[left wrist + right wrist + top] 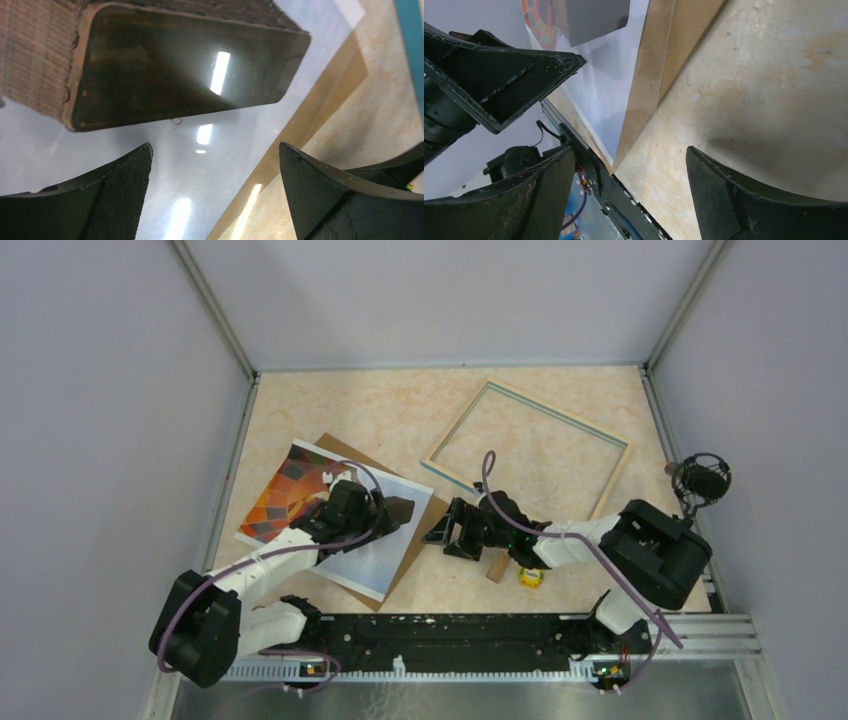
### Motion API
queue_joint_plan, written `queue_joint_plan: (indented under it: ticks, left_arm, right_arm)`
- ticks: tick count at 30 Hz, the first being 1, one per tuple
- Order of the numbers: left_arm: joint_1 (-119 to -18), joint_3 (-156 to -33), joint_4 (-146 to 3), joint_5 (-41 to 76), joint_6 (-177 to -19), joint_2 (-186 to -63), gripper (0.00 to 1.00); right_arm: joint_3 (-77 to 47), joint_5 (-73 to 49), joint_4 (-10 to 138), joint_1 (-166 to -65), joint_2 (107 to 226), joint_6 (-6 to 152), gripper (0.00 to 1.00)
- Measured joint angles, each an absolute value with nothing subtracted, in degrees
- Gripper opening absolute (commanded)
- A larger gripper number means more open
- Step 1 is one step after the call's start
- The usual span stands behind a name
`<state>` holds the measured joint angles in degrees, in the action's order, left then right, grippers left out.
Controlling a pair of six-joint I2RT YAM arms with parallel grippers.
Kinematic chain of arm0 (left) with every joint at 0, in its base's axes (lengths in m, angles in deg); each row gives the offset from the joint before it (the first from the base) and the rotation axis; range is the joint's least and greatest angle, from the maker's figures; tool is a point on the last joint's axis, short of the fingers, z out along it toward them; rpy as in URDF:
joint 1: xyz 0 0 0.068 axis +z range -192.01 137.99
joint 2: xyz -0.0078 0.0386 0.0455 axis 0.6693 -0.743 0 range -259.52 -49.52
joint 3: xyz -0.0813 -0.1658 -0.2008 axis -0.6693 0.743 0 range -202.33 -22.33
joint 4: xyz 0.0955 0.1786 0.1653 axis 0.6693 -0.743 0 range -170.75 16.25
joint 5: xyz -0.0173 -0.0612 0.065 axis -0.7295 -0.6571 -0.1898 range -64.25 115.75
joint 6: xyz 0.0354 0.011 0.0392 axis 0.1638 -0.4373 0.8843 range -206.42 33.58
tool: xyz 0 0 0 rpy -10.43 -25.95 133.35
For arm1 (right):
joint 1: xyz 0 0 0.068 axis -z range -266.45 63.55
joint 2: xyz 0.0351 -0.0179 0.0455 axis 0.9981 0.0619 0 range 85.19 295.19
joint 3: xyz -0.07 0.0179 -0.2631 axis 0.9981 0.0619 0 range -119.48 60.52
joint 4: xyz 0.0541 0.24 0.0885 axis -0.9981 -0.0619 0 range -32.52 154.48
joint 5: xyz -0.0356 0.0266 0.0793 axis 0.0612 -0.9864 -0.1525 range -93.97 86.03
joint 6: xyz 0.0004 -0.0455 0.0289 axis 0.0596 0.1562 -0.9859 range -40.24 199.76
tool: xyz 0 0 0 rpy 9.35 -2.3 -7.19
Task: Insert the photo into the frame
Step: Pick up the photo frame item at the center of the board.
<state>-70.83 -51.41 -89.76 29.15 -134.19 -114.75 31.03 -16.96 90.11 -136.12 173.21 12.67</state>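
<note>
**Key relation.** The photo (290, 495) is lying flat on the brown backing board (659, 50) at the 9 o'clock side of the desk (400, 405). The frame (557, 414) is lying flat and empty toward 1 o'clock, its near corner only a small gap from the photo. From the left end effector (400, 512) the frame opening is sitting at about 2 o'clock. The photo's long axis is running roughly 10 to 4 o'clock, and the frame's long rails are running nearly parallel to it. In judgement, the transfer is calling for a slide or carry more than a turn.

**End effectors.**
- The left end effector (215, 147) is standing wide open over the pale sky area of the photo, near its 3 o'clock edge, and is holding nothing. It is probably touching or just above the paper, but the wrist view is not settling that.
- The right end effector (440, 532) is also wide open and empty. It is hovering just beside the board's 3 o'clock corner, between photo and frame.
- The left arm is nearer the photo; the right arm is nearer the frame.

**Surface and room.**
- The photo is glossy and thin, offering little edge to pinch.
- Bare desk is lying between board and frame.
- A small wooden block (497, 568) and a yellow item (530, 578) are sitting under the right arm, at 6 o'clock from the frame.
</note>
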Motion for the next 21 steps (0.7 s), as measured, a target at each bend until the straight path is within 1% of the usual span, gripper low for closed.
queue_joint_plan:
  ticks: [8,13,21]
  left_arm:
    - [-70.7,-49.7,-84.7,27.6,-136.0,-114.6,0.98]
    - [-70.7,-48.8,-82.6,26.9,-136.6,-114.5,0.98]
    - [-70.6,-47.7,-80.2,25.8,-137.3,-114.1,0.98]
  right_arm:
    - [31.0,-20.0,100.8,-136.2,181.8,10.1,0.62]
    - [30.7,-22.2,107.2,-136.2,186.1,8.5,0.61]
    - [29.1,-23.4,109.8,-136.2,188.8,7.7,0.61]
